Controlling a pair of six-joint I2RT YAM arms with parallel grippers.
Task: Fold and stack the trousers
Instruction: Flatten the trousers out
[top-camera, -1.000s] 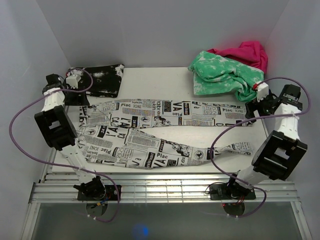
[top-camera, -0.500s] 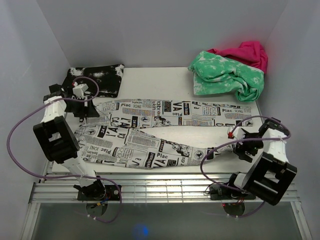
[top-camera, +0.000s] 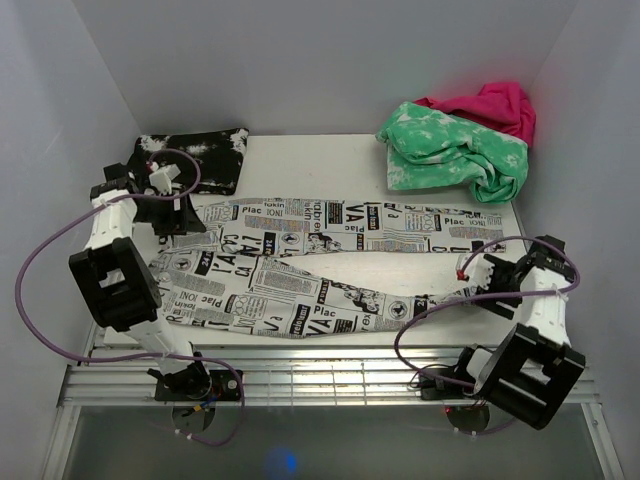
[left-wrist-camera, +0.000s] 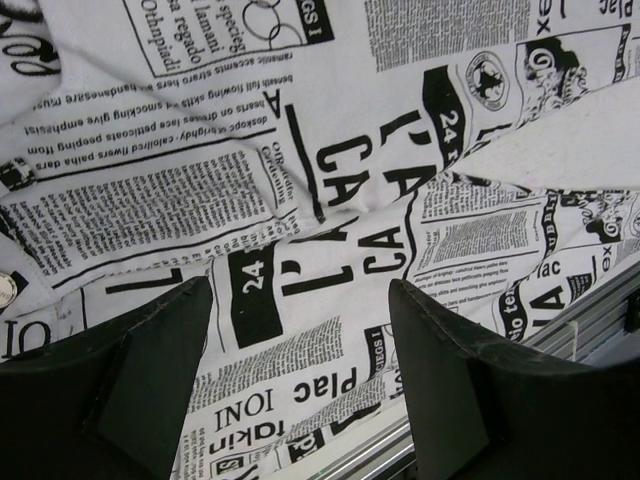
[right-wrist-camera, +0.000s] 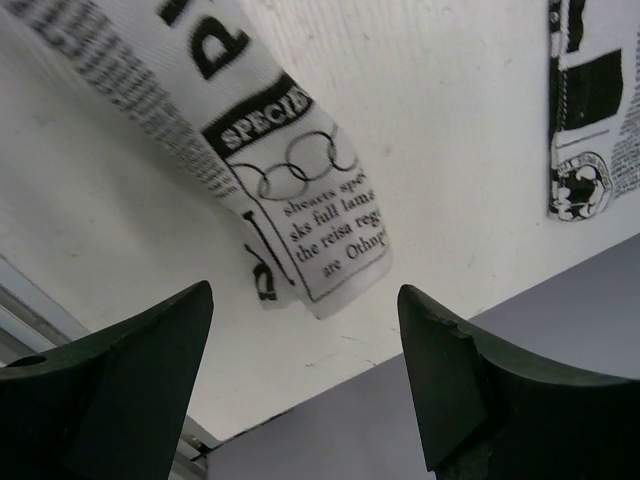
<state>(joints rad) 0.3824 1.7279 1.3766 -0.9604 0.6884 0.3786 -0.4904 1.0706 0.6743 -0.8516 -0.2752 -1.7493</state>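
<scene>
On table (top-camera: 310, 165) — limp, newsprint-patterned trousers (top-camera: 300, 290)

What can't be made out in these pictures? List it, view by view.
- Top view: the trousers' waist end is hidden under the left arm.
- Top view: the pink cloth lies mostly behind the green-and-white garment; its shape is unclear.
- Left wrist view: the trousers fill the frame, cut off at the top and left edges.
- Right wrist view: part of the trousers runs off the right edge.
</scene>
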